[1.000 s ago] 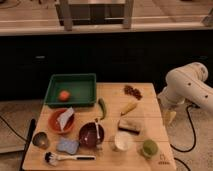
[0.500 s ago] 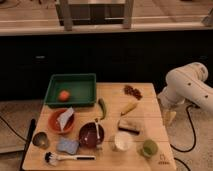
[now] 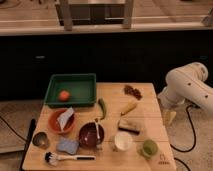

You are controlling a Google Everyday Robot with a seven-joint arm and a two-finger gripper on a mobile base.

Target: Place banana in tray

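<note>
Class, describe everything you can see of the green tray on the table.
The tray is a dark green rectangular container, plastic-looking, with raised walls and a flared rim. It sits flat at the far left corner of the table. Inside lies a small round orange-red item; the banana lies outside it. The gripper hangs off the table's right edge, far from it.

The gripper [image 3: 169, 117] hangs just off the edge of the wooden table [image 3: 150, 95], under the white arm [image 3: 187, 85]. Near it on the tabletop lies the banana [image 3: 129, 107]. Beyond that is a green pepper [image 3: 102, 107]. Farthest from the gripper sits the dark-green tray [image 3: 71, 77], with a round orange thing [image 3: 63, 95] inside.
</note>
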